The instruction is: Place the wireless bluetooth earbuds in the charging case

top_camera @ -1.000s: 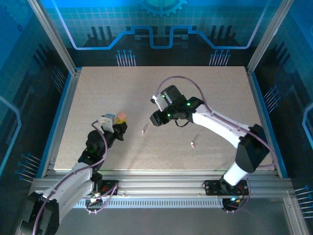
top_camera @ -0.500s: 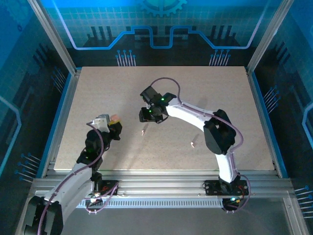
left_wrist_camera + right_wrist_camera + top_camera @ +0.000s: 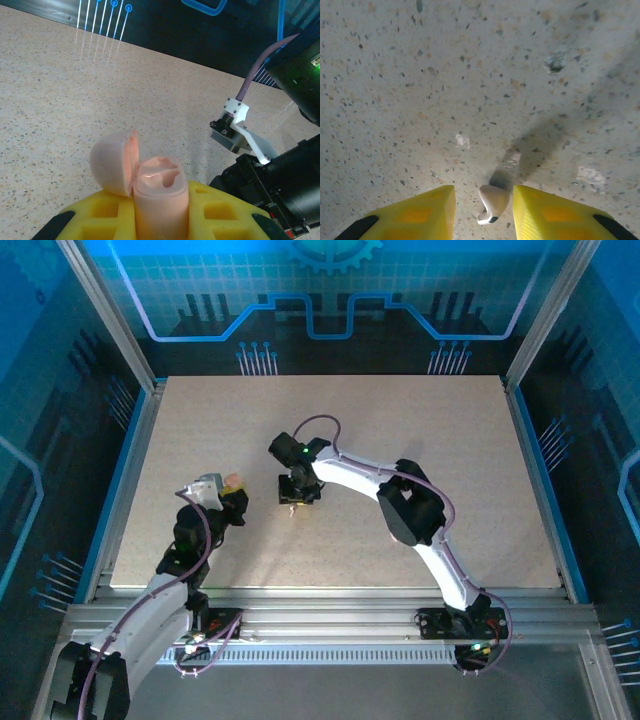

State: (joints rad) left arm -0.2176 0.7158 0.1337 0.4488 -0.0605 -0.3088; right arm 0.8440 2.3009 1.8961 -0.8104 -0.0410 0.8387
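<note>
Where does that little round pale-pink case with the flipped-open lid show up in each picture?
Top external: the small round pale-pink charging case sits left of centre, in the left gripper.
Left wrist: bottom centre, lid open, between yellow fingers.
Shared landmark: the speckled beige table.

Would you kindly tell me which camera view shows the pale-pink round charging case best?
The left wrist view: the pale-pink round charging case sits close up in the left claw, lid open, its moulded wells visible. In the top external view it is a small pink spot at that claw's tip.
</note>
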